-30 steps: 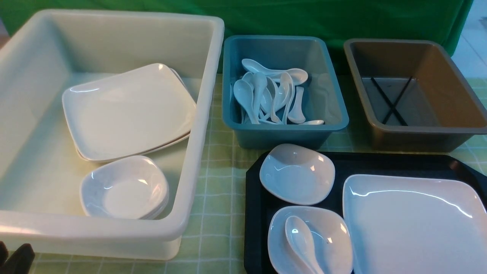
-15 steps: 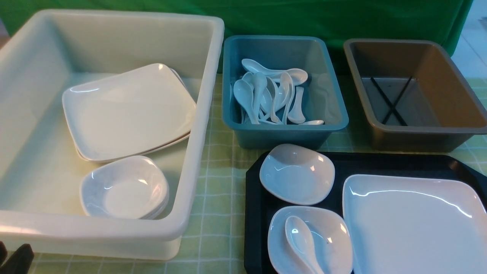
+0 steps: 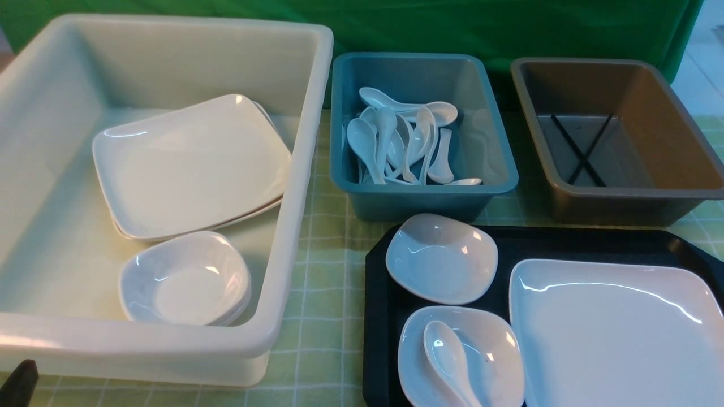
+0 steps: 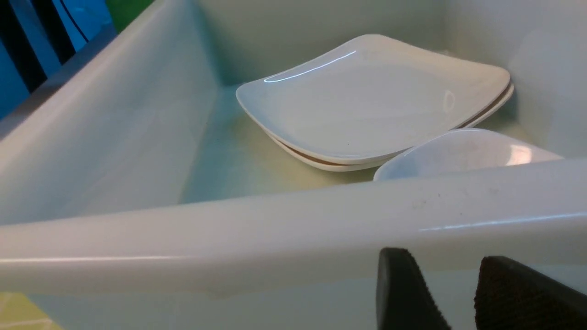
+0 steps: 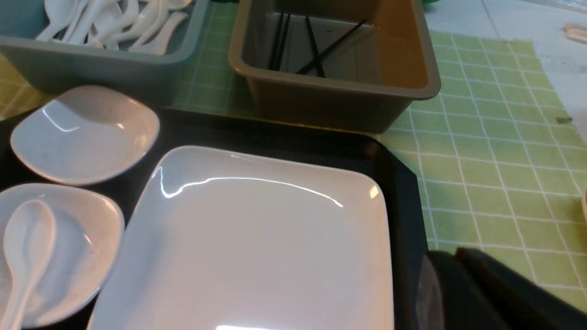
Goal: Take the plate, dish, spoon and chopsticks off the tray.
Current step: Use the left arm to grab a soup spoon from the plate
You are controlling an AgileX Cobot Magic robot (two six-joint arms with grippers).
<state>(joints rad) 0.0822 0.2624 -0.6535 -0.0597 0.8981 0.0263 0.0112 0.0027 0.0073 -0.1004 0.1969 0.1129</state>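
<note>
Your left gripper: jaws apart, empty — white bin wall just ahead.
Your right gripper: jaws together, empty — plate well below.

Black ridged end effector fingers

Front cam sits on the robot's side between the arms, up high, looking forward and down over the whole table: white bin on the left, blue bin and brown bin further back, tray close in on the right (its near edge is cropped off). Left wrist cam is low and right up against the white bin's near wall, peeking over the rim at the stacked plates. Right wrist cam hangs above the tray's right side, facing forward across the plate toward both back bins. Front shares the white bin with left wrist, and the tray and back bins with right wrist.
</note>
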